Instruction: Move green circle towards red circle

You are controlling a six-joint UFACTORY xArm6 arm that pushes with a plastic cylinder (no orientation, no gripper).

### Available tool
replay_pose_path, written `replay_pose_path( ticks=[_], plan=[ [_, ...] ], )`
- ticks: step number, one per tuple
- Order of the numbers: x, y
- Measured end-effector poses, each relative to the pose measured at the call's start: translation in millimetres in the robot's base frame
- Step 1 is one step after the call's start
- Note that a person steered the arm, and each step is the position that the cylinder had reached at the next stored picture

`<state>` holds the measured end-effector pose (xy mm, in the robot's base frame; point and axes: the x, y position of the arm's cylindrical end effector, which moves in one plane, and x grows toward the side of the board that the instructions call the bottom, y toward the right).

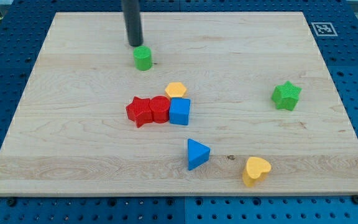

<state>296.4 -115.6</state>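
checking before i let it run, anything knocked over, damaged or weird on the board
Nothing stands out. All blocks lie flat and whole on the wooden board. My tip sits just above the green circle, toward the view's top, with the red circle below.

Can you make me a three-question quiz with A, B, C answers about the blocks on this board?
1. Where is my tip?
A. Just above the green circle, toward the view's top
B. Beside the yellow heart
C. On the blue triangle

2. How many green blocks are there?
A. One
B. Two
C. Four

3. What is the red circle touching?
A. Nothing
B. The green star
C. The red star and the blue cube

Answers:
1. A, the rod ends right at the green circle's upper edge.
2. B, a circle and a star.
3. C, it sits squeezed between them in a row, with the yellow hexagon just behind.
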Motion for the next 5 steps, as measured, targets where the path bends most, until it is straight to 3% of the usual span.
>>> replay_pose_path(
  ticks=[2,3,5],
  plan=[
    [30.1,-14.4],
    [-0.4,-14.2],
    [6.7,24.6]
  ],
)
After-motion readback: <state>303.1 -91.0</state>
